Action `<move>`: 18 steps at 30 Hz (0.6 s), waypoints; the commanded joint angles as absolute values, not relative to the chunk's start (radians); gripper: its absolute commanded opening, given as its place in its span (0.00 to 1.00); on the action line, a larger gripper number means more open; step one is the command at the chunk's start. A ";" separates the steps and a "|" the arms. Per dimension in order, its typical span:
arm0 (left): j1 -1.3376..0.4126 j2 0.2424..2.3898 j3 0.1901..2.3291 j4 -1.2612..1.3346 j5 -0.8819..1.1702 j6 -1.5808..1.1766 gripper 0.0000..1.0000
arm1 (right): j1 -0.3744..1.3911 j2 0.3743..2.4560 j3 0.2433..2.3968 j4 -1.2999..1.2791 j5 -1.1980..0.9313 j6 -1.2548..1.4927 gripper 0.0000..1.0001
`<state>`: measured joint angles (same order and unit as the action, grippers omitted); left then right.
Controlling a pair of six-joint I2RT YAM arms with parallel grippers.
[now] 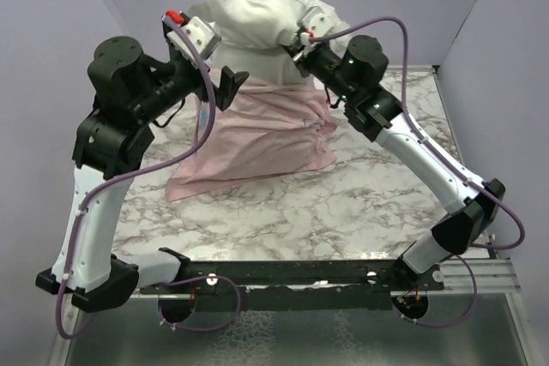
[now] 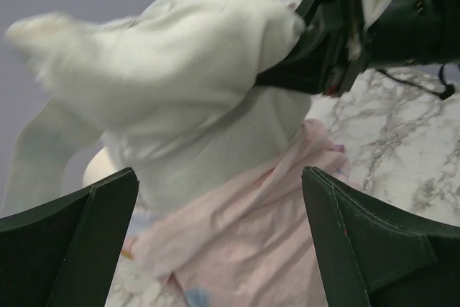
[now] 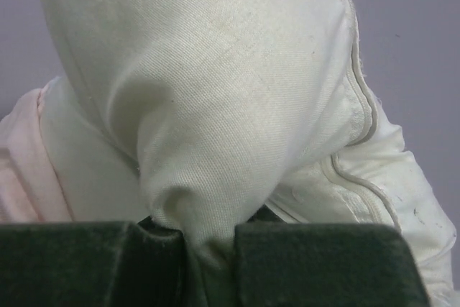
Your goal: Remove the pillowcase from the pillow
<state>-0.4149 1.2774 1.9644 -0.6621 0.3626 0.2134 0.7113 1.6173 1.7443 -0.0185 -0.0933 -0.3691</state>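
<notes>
The off-white pillow (image 1: 257,15) is lifted at the back of the table, its lower part still inside the pillowcase (image 1: 257,139). The pillowcase shows its pale pink side and hangs down onto the marble. My right gripper (image 1: 300,40) is shut on a fold of the pillow (image 3: 215,91) at its right upper side, and the cloth is pinched between the fingers (image 3: 208,249). My left gripper (image 1: 230,87) is open beside the pillowcase's left upper edge, holding nothing. In the left wrist view its gripper (image 2: 219,239) frames the pink pillowcase (image 2: 244,242) below the pillow (image 2: 194,84).
The marble table (image 1: 283,212) carries the cloth. Purple walls close in the back and both sides. A black rail (image 1: 292,273) with the arm bases runs along the near edge. My right arm (image 1: 412,147) reaches in diagonally from the right.
</notes>
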 commanded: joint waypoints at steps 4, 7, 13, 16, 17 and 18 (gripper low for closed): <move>-0.420 1.079 1.696 -0.608 0.140 0.292 0.97 | 0.593 1.389 1.564 0.220 -0.040 -0.212 0.01; -0.420 1.048 1.598 -0.702 0.136 0.316 0.94 | 0.574 1.319 1.469 0.274 -0.077 -0.196 0.01; -0.362 1.027 1.366 -0.736 0.224 0.372 0.89 | 0.545 1.244 1.382 0.323 -0.136 -0.138 0.01; -0.272 1.049 1.266 -0.709 0.367 0.398 0.88 | 0.544 1.227 1.358 0.328 -0.152 -0.115 0.01; -0.231 1.058 1.246 -0.689 0.420 0.404 0.88 | 0.545 1.222 1.351 0.329 -0.159 -0.111 0.01; -0.189 1.066 1.223 -0.663 0.472 0.411 0.88 | 0.545 1.214 1.341 0.333 -0.163 -0.105 0.01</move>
